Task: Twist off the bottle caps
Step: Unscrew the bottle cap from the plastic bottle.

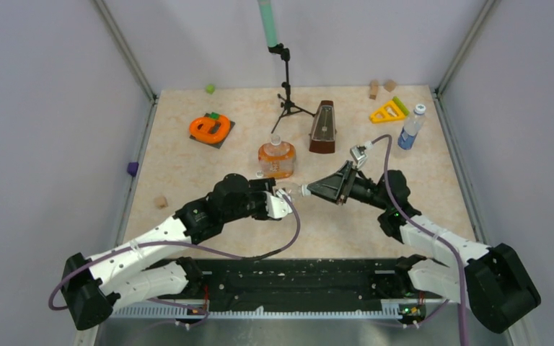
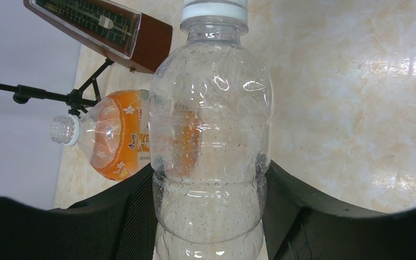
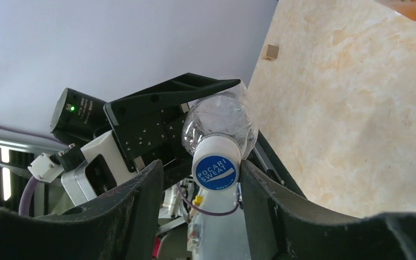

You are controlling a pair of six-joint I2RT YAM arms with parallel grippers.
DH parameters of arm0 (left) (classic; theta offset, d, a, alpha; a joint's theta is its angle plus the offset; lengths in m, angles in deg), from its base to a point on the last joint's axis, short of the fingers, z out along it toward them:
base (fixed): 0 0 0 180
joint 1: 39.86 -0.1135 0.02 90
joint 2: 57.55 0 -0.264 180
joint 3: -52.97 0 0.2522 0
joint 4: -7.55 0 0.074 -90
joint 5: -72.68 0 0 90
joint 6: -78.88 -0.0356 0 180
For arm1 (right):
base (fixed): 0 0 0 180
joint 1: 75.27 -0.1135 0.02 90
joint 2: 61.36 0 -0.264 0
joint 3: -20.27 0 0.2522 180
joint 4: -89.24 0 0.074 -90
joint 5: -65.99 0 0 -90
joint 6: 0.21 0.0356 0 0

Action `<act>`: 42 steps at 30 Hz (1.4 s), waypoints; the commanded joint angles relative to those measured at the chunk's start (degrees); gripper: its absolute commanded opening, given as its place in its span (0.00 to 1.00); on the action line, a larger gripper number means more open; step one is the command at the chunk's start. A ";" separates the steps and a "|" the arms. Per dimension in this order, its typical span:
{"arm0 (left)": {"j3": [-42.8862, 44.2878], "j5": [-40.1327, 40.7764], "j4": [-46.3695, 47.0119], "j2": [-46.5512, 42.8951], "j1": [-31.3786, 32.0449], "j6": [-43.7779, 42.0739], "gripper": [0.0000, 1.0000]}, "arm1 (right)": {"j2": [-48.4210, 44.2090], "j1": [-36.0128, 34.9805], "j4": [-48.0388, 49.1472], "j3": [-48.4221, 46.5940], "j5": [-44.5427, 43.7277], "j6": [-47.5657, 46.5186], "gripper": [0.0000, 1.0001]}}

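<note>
Pinch on clear bottle (image 2: 211, 108) by left gripper (image 2: 208, 176): pads (image 2: 135, 200) pressed to both sides of the lower body. Holds it on its side over the table (image 1: 187, 173), neck aimed at the other arm. Opposite, right gripper (image 3: 201, 162) spread around the white cap (image 3: 215, 172) with its blue printed top: one finger (image 3: 260, 206) right at the cap's edge, a visible gap on the other side, so not pinching. Cap seated on the neck, between the two wrists, near the middle of the table. Further out, just behind the left wrist, orange bottle (image 1: 277, 158) upright, neck threads bare; beside that, brown metronome (image 1: 323, 127). Well off toward the back right edge, blue-label bottle (image 1: 410, 130) upright with a pale cap (image 1: 420, 109)
</note>
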State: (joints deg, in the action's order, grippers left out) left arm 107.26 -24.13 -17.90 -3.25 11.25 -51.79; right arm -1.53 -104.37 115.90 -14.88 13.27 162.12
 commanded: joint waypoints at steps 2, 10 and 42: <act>3.06 -0.76 0.70 0.29 0.39 0.01 0.00 | 1.31 -0.86 5.54 -0.74 2.01 0.80 0.51; 3.42 -1.54 -0.28 0.47 0.55 0.16 0.00 | 1.03 -1.13 3.74 -0.70 1.92 -0.51 0.40; 15.86 -24.42 -9.99 0.09 0.56 10.70 0.00 | -2.33 -1.58 -25.46 -15.17 19.02 -42.34 0.05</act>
State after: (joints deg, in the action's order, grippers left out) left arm 117.78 -35.39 -33.98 -2.66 10.35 -42.30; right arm -2.86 -104.88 95.25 -27.65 29.86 129.23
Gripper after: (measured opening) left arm 0.614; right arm 0.323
